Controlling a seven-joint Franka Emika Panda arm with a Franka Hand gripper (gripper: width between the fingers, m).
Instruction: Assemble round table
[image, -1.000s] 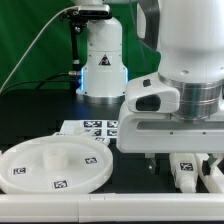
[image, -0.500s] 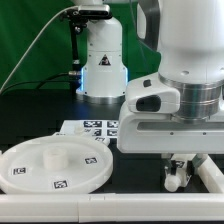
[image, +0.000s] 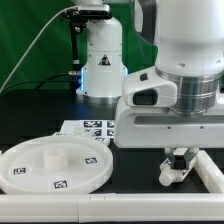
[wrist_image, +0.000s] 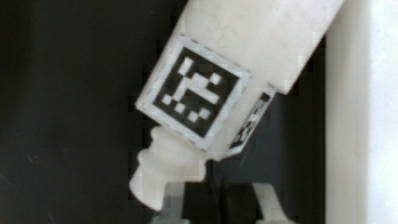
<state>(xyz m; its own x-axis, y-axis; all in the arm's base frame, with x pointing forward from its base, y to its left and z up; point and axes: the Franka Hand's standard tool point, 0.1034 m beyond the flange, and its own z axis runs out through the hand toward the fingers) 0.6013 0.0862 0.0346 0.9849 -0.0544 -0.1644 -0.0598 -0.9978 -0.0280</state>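
Observation:
The round table's top, a large white disc (image: 55, 165) with tags on it, lies flat at the exterior view's left. My gripper (image: 178, 158) hangs low at the exterior view's right, its jaws shut. In the wrist view a short white leg (wrist_image: 222, 80) with a square tag lies tilted on the dark table. Its narrow end sits beside the outside of one finger (wrist_image: 173, 200) of my gripper (wrist_image: 217, 192). Only dark pads show between the fingers. A small white rounded end of the leg (image: 172, 174) shows just below the gripper in the exterior view.
A long white bar (image: 208, 172) lies close beside the gripper; in the wrist view the bar (wrist_image: 370, 110) runs along one side. The marker board (image: 95, 128) lies behind the disc. The arm's base (image: 103, 65) stands at the back. A white strip (image: 60, 208) borders the front.
The jaws have gone from open to shut. The gripper has shifted slightly up and toward the exterior view's left. The disc has not moved.

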